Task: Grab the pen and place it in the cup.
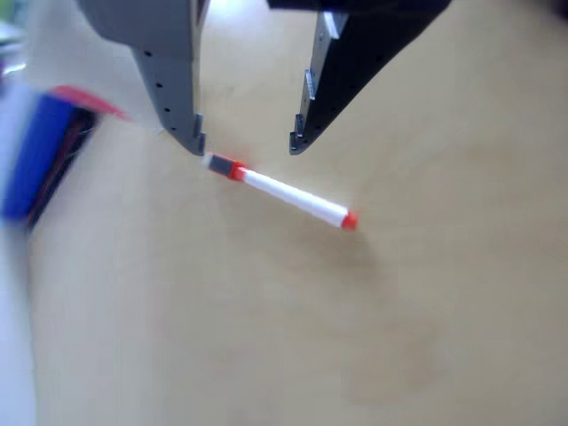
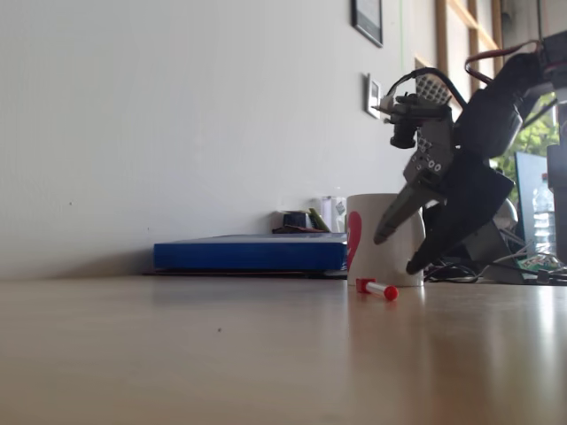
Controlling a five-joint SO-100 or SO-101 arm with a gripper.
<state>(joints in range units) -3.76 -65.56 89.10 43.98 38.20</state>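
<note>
Right up close I see my gripper point(image 1: 247, 145) with its two fingers wide apart, holding nothing. It hangs over the grey end of the pen point(image 1: 282, 193), so I can pinch it. That pen lies flat on the table point(image 1: 417, 337), just before the cup point(image 2: 368, 237).

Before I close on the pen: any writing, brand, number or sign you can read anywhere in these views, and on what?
No text can be read in either view.
Pen: white barrel, orange-red band, no print visible.
Cup: a pinkish-red patch, no letters.
Blue flat object: no visible label.
Wall frames: too small and oblique to read.
Bottle at the right edge of the fixed view: label too small to read.
Gripper: open above the pen, no markings legible.
</note>
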